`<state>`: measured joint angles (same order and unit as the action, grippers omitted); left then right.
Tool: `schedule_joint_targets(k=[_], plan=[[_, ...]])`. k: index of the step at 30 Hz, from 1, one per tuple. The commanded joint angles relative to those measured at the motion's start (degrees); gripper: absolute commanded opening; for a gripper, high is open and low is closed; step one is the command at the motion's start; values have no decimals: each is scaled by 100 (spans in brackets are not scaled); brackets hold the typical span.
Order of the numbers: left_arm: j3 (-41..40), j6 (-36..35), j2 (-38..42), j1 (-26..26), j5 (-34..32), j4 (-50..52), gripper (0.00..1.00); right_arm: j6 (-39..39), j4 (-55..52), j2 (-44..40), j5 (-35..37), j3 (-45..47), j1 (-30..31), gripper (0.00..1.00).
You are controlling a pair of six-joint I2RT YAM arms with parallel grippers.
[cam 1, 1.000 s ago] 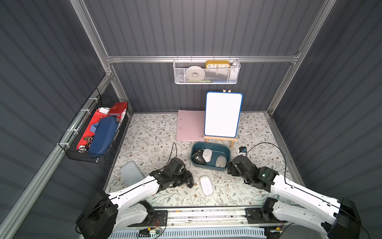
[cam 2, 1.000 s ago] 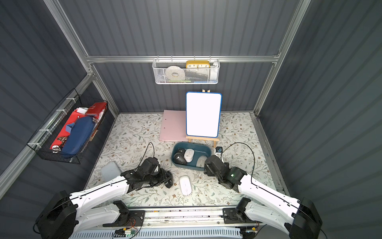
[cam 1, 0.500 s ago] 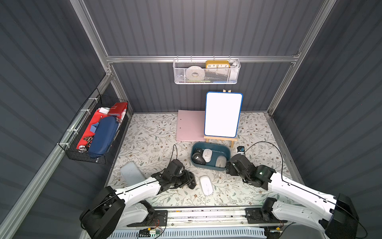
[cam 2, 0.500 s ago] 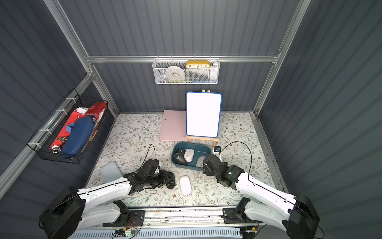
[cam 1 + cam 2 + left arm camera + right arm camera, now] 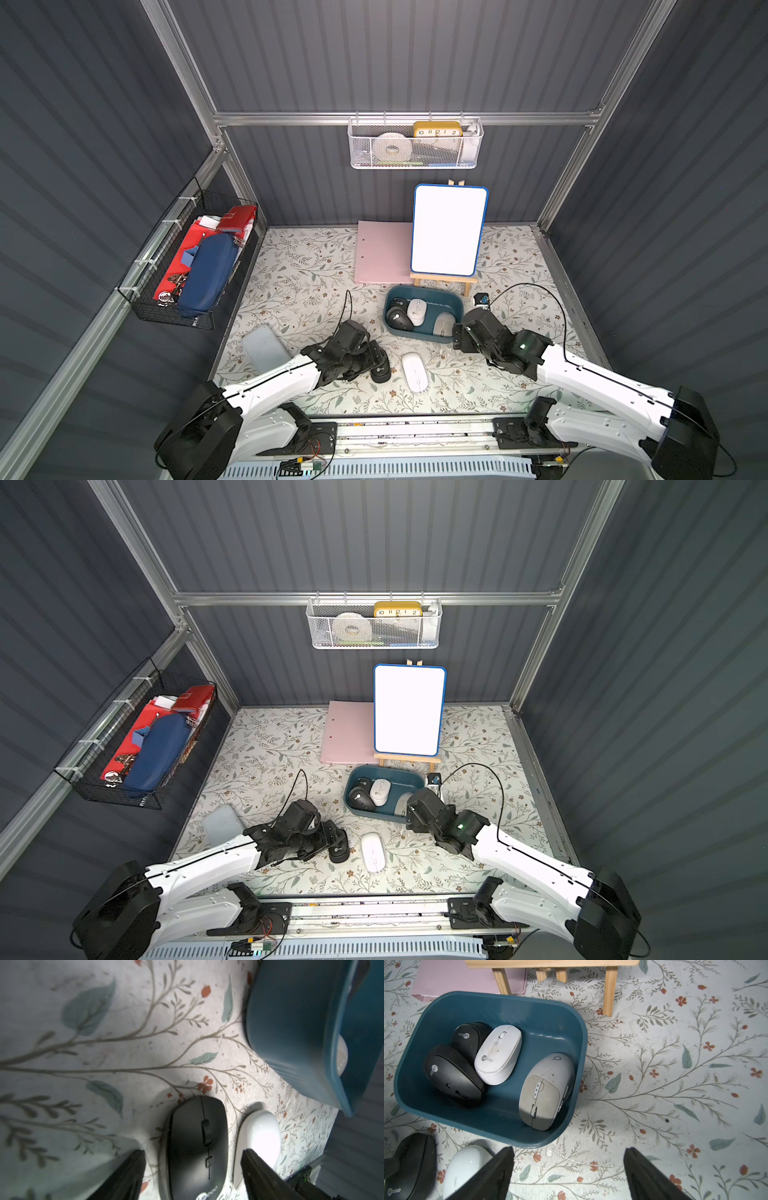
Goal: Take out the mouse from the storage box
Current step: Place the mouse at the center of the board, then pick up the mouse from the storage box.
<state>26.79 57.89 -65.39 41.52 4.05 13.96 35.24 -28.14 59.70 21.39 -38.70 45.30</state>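
Overhead pair; wrist-cams near storage box (image 5: pixel 500 1004)

Box (image 5: pixel 546 1022): shallow dark teal tub with rounded corners, upright on the floral mat (image 5: pixel 299 270). Contents:
- Two black mice (image 5: pixel 452 1078), touching, at one end.
- A ribbed white mouse (image 5: pixel 498 1053) against them.
- A grey mouse (image 5: pixel 544 1093) along the opposite wall.

Outside, near the box's front wall, a third black mouse (image 5: pixel 380 370) and a glossy white mouse (image 5: pixel 414 371) lie side by side, tops up.

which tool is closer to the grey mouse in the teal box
Right. The right tool sits open just outside the storage box wall beside the grey mouse; the left tool is farther off, open astride the black mouse on the table.
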Motion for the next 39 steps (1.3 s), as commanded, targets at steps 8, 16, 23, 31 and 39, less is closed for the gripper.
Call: schedule_joint_targets(k=[8, 16, 23, 31, 39], plan=[[1098, -1109, 803, -39, -1409, 817, 99, -1333, 939, 893, -1442, -613, -26, 89], [1422, -1595, 1543, -39, -2435, 739, 99, -2059, 637, 2724, -1979, -1956, -47, 85], [1312, -1666, 1742, -38, -2661, 643, 99, -2386, 544, 3706, -2164, -2739, -56, 83], [1068, -1667, 1799, -39, -2808, 548, 99, -2700, 432, 4495, -2630, -3356, -56, 83], [1061, -1705, 1598, -39, -2867, 470, 99, -2873, 240, 5032, -2751, -3785, -51, 76]])
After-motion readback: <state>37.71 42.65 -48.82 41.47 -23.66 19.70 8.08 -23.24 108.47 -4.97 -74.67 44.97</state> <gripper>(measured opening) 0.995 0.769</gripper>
